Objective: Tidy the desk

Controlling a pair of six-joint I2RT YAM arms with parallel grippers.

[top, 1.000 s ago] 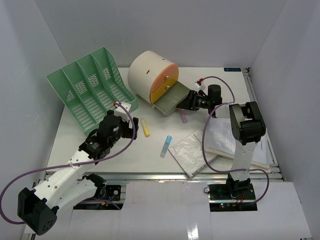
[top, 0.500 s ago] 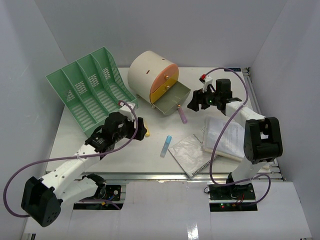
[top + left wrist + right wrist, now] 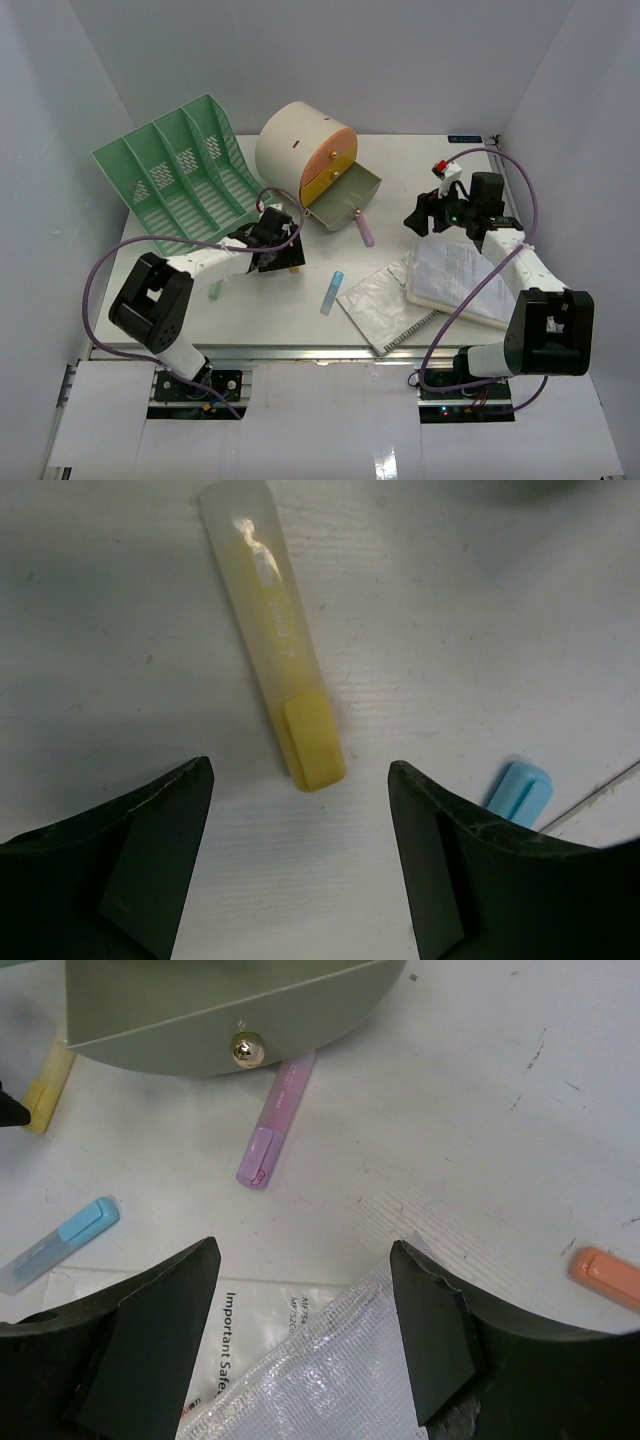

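The white surface (image 3: 410,160) fills the view from the railed near edge to the far wall and carries everything else. A green rack (image 3: 180,180) leans at the far left corner, its slots showing nothing filed in them. A cream drum (image 3: 295,145) stands at the middle of the far edge, with its lowest drawer (image 3: 345,200) pulled open; from above the drawer looks bare. Papers (image 3: 465,270) lie in a loose stack toward the near right corner, and a clear sleeve (image 3: 380,305) overlaps their left side at the near edge. The left tool (image 3: 298,775) hangs low over the middle left of the surface, fingers spread and holding nothing, straddling the cap end of the yellow pen (image 3: 275,640), which lies flat. The right tool (image 3: 303,1260) is likewise released and empty, above the papers' far corner and facing the drawer. The purple pen (image 3: 275,1120) lies just in front of the drawer, one end tucked under its lip. The blue pen (image 3: 332,291) lies near the sleeve's left edge, and an orange pen (image 3: 605,1275) shows only partly toward the right edge. By this layout the tidying looks barely begun: the drawer is open and ready, but no pen is in it and the papers are unfiled. Closing on the yellow pen seems to be the step in hand.
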